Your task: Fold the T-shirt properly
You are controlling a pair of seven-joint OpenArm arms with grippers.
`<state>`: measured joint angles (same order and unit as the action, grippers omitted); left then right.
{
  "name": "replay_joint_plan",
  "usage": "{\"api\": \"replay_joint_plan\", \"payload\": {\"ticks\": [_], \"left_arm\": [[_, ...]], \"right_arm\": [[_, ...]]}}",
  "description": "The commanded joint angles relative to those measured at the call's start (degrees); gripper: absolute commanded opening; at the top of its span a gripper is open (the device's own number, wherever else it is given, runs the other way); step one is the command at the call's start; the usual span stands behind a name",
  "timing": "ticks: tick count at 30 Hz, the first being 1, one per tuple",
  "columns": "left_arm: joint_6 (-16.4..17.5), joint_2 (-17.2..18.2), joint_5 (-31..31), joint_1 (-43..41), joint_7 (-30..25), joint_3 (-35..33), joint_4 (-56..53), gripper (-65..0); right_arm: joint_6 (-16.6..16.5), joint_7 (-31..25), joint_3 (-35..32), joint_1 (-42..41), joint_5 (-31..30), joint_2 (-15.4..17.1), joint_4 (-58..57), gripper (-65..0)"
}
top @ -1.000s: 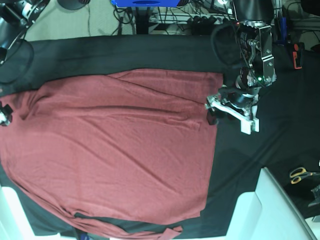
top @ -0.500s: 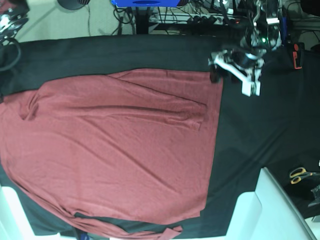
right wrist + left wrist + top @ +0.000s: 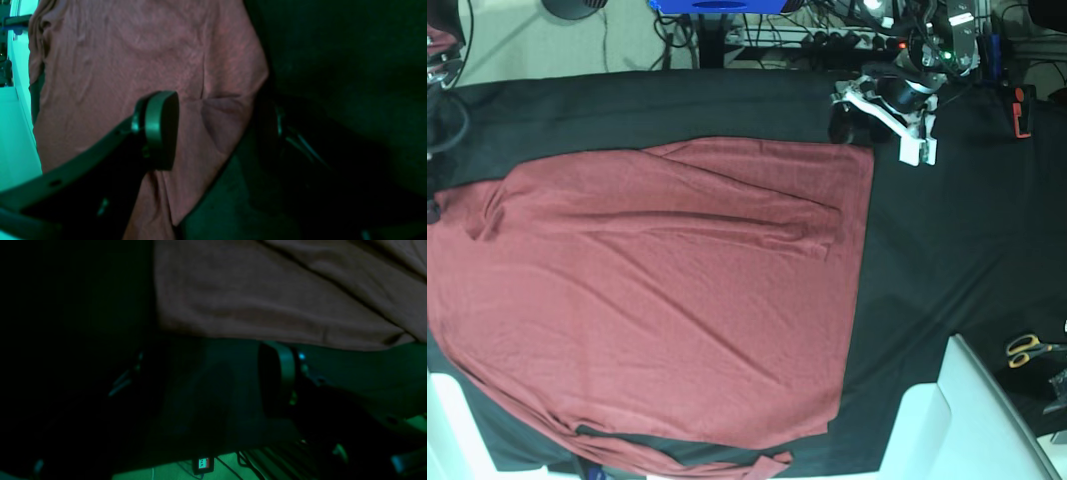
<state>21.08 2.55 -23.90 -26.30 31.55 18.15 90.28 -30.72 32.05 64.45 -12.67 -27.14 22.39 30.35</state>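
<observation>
1. The big plain dark red soft knit T-shirt (image 3: pixel 657 290) lies spread out on the black cloth counter (image 3: pixel 927 250). It covers most of the left and middle of the counter.
2. One long fold line runs across the shirt, and a narrow sleeve piece sits bunched at its near edge.
3. My left hand (image 3: pixel 882 112) hangs over the far right corner of the shirt. Its two fingers stand apart and hold nothing.
4. My right hand (image 3: pixel 213 130) is over the left edge of the shirt. Its fingers (image 3: pixel 160 126) are spread too, with red cloth showing between them but none pinched.
5. I think the shirt is light and floppy. It will sag and wrinkle if I lift it by one spot only.
6. It is not slippery and it will not break, so I can pinch it firmly.
7. I think the best places to take hold are the two far corners, one in each hand, right at the hem edge.
8. A pair of yellow-handled scissors (image 3: pixel 1027 349) lies well apart, on the right.
</observation>
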Motion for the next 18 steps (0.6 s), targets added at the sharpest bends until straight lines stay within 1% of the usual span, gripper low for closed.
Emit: {"api": "replay_joint_plan", "payload": {"ticks": [1,8,12,13,14,18], "left_arm": [[0.5,0.22,-0.67,-0.29,-0.91,0.27,0.75,-23.9],[0.5,0.13,-0.67,-0.46,-0.91,0.18,0.75,-23.9],[0.5,0.05,-0.67,-0.55,-0.91,0.18,0.75,-23.9],[0.5,0.05,-0.67,-0.55,-0.83,0.18,0.75,-23.9],[0.5,0.05,-0.67,-0.55,-0.83,0.18,0.75,-23.9],[0.5,0.05,-0.67,-0.55,-0.83,0.18,0.75,-23.2]], "right_arm": [[-1.06,-0.8,0.04,-1.0,-1.04,1.04,0.64,-31.4],[-1.24,-0.71,-0.05,-1.8,-0.95,-0.11,0.64,-31.5],[-1.24,-0.71,-0.05,-1.8,-0.95,-0.19,0.64,-31.8],[-1.24,-0.71,-0.05,-1.8,-0.95,-0.19,0.64,-33.3],[-1.24,-0.71,-0.05,-1.8,-0.95,-0.19,0.64,-36.8],[-0.97,-0.8,-0.05,-1.88,-0.95,-0.28,0.64,-58.1]]}}
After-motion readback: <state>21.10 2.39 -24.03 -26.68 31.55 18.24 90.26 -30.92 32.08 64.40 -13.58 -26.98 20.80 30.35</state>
